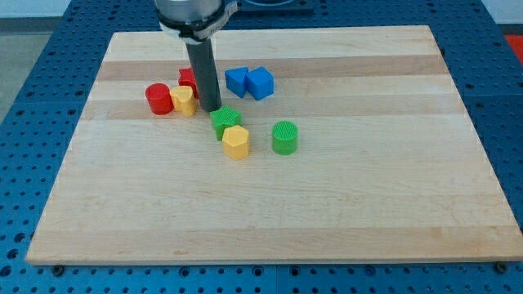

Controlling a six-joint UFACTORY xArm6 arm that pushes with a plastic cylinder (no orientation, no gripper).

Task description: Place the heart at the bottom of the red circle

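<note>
The red circle point(158, 99) sits at the view's upper left of the wooden board point(270, 204). A yellow heart point(184, 100) lies right beside it, on its right, touching or nearly touching. My tip point(212, 109) is just right of the yellow heart and just above a green star point(225, 121). A second red block point(188, 79) sits behind the rod, partly hidden by it.
A yellow hexagon point(236, 142) lies below the green star. A green circle point(284, 137) lies to its right. Two blue blocks point(236, 80) point(260, 83) sit together at the top, right of the rod.
</note>
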